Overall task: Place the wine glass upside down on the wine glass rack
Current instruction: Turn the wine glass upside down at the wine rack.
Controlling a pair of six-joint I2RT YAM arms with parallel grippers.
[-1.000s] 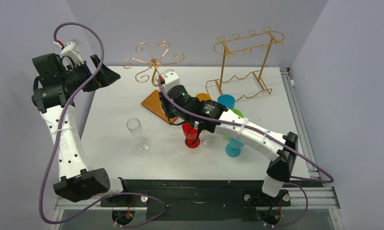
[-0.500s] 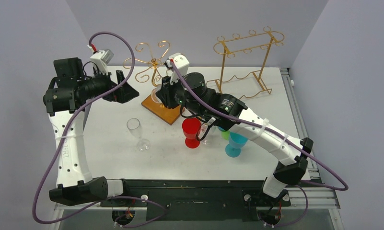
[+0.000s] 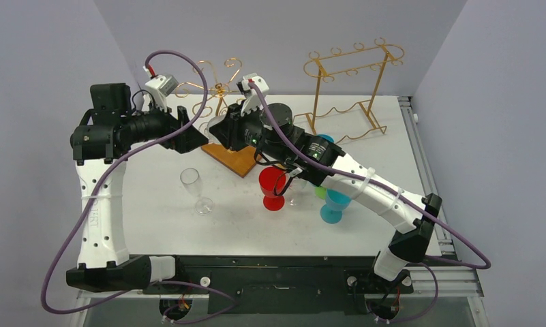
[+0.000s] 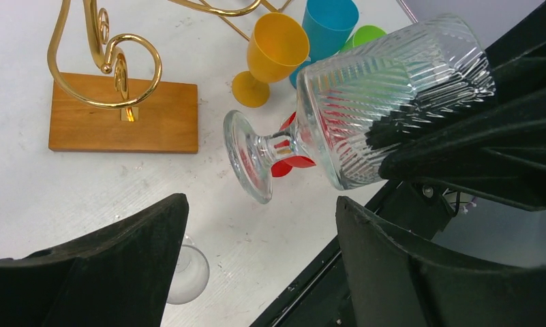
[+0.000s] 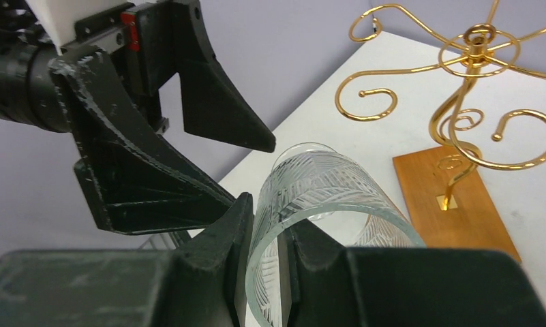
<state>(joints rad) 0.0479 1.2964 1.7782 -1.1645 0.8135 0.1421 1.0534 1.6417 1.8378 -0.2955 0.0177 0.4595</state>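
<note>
Now my wide-open left gripper (image 4: 260, 204) has swung over to the wine glass (image 4: 365, 102) my right gripper (image 5: 263, 218) pinches, suggesting a handover

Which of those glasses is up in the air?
The ribbed clear glass, pinched at its rim by the right claw and tipped sideways; the rest are on the table.

A robotics lab; bare grey walls (image 3: 256, 27) enclose a white table (image 3: 161, 225).
</note>
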